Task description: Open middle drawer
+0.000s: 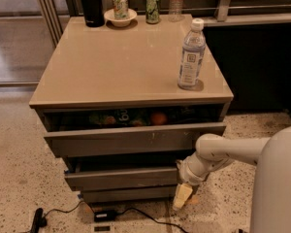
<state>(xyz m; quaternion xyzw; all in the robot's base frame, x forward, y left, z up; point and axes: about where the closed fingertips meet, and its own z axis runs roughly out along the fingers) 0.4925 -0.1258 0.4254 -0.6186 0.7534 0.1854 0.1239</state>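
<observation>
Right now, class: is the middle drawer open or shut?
Slightly open: the middle drawer front sits forward, a dark gap above it. The gripper hangs by its right end.

Cabinet (126, 62) is dead ahead, with three drawers stacked in its face. The top drawer (136, 141) is pulled out a bit, with an orange (158, 118) and other bits inside. The middle drawer (121, 177) is under it and the bottom drawer (126, 194) is lowest. On top, a water bottle (191, 55) stands near the front right corner. Along the back edge, left to right: flask (91, 4), bowl (120, 18) with a can (120, 5) in it, second can (153, 7), another bottle (175, 1). My arm (223, 152) comes in from the right. My gripper (183, 195) hangs at the right end of the middle drawer front, down beside the bottom drawer, near the floor. A cable (136, 212) runs on the floor in front of the cabinet.
</observation>
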